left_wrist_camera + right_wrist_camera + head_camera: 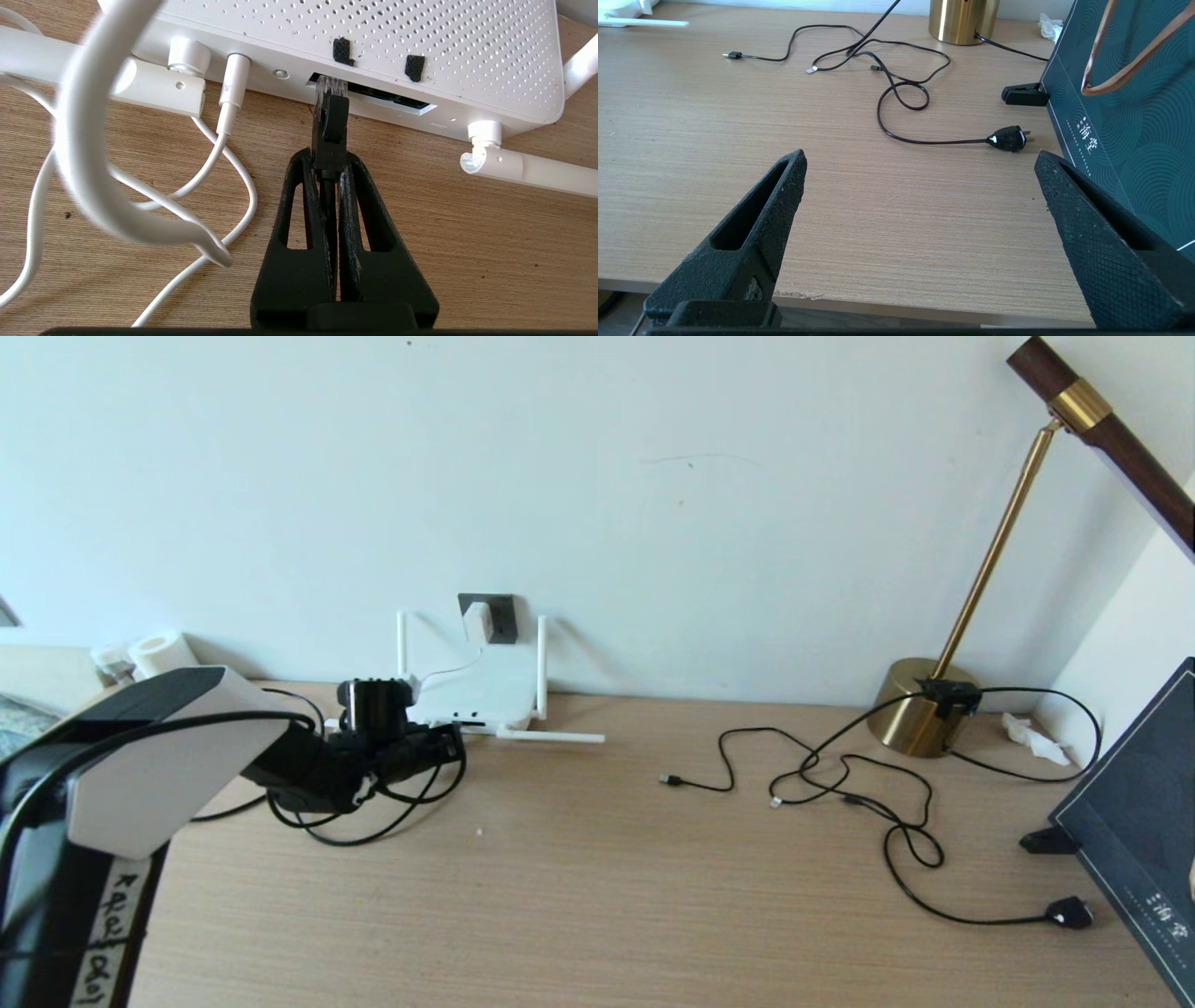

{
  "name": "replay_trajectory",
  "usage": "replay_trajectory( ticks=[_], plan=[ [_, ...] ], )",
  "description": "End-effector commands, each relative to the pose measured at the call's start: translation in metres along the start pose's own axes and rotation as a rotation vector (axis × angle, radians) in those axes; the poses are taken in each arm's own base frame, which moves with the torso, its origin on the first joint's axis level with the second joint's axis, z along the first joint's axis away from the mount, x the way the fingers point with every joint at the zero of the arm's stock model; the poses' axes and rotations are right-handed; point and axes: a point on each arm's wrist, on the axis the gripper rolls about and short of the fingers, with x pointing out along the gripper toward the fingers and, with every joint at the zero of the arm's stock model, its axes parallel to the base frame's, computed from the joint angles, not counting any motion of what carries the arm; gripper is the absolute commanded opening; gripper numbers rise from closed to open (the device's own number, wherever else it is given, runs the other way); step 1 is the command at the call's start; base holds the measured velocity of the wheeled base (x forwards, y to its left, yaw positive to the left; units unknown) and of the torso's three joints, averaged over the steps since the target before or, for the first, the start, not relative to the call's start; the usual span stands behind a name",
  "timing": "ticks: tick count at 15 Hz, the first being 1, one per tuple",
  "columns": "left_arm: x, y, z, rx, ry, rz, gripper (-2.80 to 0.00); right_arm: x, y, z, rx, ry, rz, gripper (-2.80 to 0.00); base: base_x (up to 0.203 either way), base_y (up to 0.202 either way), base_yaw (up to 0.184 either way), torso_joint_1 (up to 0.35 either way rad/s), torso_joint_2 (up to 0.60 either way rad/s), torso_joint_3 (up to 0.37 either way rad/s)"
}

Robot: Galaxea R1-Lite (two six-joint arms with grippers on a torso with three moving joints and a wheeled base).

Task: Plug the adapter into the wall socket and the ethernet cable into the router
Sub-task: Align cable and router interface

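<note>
left gripper (329,163): lower centre, level, clamped on ethernet cable (330,121) plug | plug tip at router (364,37) slot | right gripper (920,168): over bench (878,196), fingers spread | adapter (478,621) in wall socket (499,616)

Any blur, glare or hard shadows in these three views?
Left wrist view: a white cord loop near the lens is out of focus; the router and the ethernet plug in the left tool are sharp. Head view: soft daylight, faint shadows, a highlight on the lamp base. Right wrist view: the right tool is sharp, with a bright reflection on the lamp base.
</note>
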Motion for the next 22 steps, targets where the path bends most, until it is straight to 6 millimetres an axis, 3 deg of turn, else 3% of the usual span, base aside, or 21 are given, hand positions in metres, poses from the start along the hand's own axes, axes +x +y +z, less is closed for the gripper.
replay_trajectory(
  ticks=[1,8,22],
  plan=[
    [-0.001,0.0002,-0.0005,-0.002,0.001,0.001,-2.8,0.0,0.0,-0.0001,0.0,0.0,0.0,0.0,0.0,0.0,0.0,0.0,0.0,0.0],
    [-0.0034,0.002,-0.0084,-0.005,0.022,0.005,-2.8,0.0,0.0,-0.0001,0.0,0.001,-0.001,0.0,0.0,0.0,0.0,0.0,0.0,0.0],
    [-0.0016,0.0028,-0.0052,-0.002,0.011,0.005,-2.8,0.0,0.0,-0.0001,0.0,0.0,0.001,0.0,0.0,0.0,0.0,0.0,0.0,0.0]
  ],
)
